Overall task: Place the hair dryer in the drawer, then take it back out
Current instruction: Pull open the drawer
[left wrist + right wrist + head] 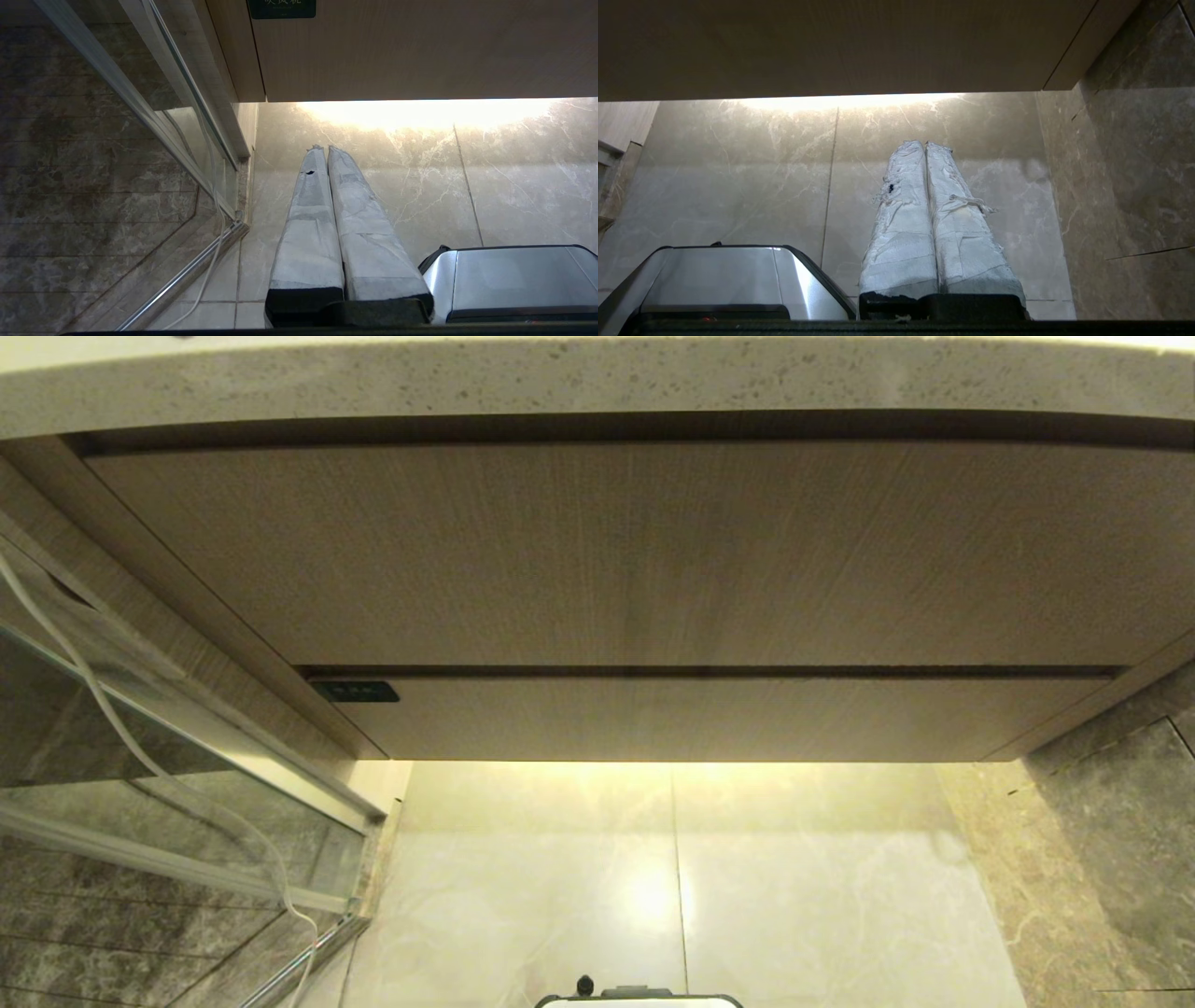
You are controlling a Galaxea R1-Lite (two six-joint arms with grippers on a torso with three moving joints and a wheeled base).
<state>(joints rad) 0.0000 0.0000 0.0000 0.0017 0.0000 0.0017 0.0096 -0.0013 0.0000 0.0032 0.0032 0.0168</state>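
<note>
robot base: silver-grey housing (724, 275) low in both wrist views, sliver of it at the bottom edge of head view; nearest item.
left claw (322, 149): pressed shut, two wrapped fingers (308, 233) touching along their length, gripping nothing; hangs over the floor beside the base, pointing at the vanity.
right claw (925, 143): same, shut and empty, white-wrapped fingers (966, 242) side by side; over the floor on the base's other side.
floor: pale marble tile (794, 896), one grout line up the middle, bright glare under the cabinet.
left side: glass shower partition with metal rail (187, 784); one white cord (121, 728) hanging down along it to the floor.
right side: dark marble wall (1120, 840) meeting the cabinet end.
drawer (709, 719): one, narrow wood-grain front, fully closed, ahead of and above both claws, well apart from them; small dark label (355, 692) at its left end.
upper panel (607, 551): one, taller wood-grain front directly above drawer, also closed.
table (597, 383): speckled stone top edge overhanging the panel, farthest.
hair dryer: not visible in any view; location cannot be told.
count: two claws, one drawer, one panel, one cord.
</note>
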